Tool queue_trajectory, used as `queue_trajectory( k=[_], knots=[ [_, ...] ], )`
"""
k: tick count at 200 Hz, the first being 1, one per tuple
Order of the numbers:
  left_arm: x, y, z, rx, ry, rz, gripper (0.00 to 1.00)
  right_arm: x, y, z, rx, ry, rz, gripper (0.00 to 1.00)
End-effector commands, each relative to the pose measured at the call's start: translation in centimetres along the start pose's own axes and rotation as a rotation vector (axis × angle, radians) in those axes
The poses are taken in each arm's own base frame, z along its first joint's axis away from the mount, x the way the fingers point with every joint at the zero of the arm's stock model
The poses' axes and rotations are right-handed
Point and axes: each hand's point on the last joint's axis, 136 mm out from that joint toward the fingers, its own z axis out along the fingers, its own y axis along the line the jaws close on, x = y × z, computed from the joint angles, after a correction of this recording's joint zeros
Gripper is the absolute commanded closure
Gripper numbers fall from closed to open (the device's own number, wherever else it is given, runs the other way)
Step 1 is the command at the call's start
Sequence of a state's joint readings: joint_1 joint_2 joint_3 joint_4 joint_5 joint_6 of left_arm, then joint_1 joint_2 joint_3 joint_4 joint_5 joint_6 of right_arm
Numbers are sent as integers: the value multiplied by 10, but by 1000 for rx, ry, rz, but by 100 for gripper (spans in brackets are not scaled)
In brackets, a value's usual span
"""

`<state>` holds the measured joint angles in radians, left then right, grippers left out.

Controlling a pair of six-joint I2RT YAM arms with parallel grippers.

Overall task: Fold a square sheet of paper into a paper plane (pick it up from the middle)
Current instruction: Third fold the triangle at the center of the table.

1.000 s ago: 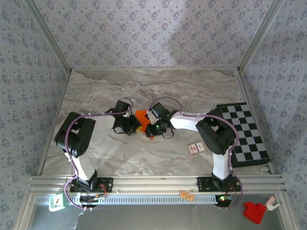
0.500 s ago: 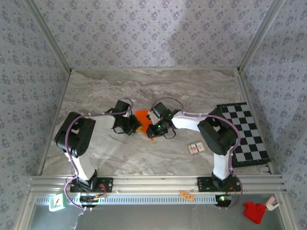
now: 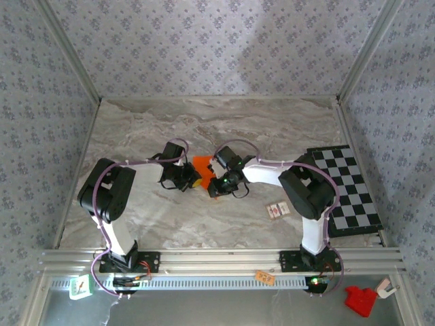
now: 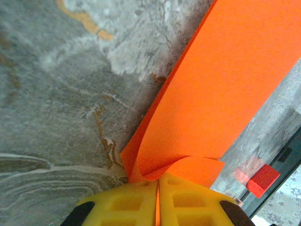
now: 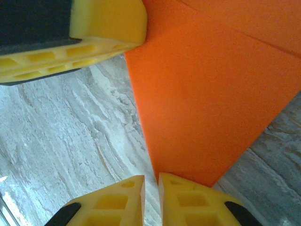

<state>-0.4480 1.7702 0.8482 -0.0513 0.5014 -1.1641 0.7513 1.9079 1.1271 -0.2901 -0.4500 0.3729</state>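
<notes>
Paper first: the thin, bright orange sheet of paper [image 3: 201, 163] lies mid-tabletop [image 3: 285, 122], grey marble, right between the two arms. Left pincer [image 4: 157, 200] is clamped on a curled corner of it, yellow fingers [image 4: 122, 207] pressed tight together. Right pincer [image 5: 151, 190] has its jaws nearly together, just a slit, and the sheet's edge runs up to it. Pinching or not, I cannot tell. Two small white cards [image 3: 277, 210] with red marks lie near the right arm, print too small to read.
</notes>
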Motion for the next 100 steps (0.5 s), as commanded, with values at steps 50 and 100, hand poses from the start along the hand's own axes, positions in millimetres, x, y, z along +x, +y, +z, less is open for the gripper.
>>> queue_trajectory(
  k=[50, 100],
  knots=[
    [2, 49, 12, -167, -3, -52, 90, 50, -12, -2, 23, 130, 29, 82],
    [1, 38, 10, -137, 1, -46, 90, 54, -12, -15, 34, 122, 34, 82]
  ],
)
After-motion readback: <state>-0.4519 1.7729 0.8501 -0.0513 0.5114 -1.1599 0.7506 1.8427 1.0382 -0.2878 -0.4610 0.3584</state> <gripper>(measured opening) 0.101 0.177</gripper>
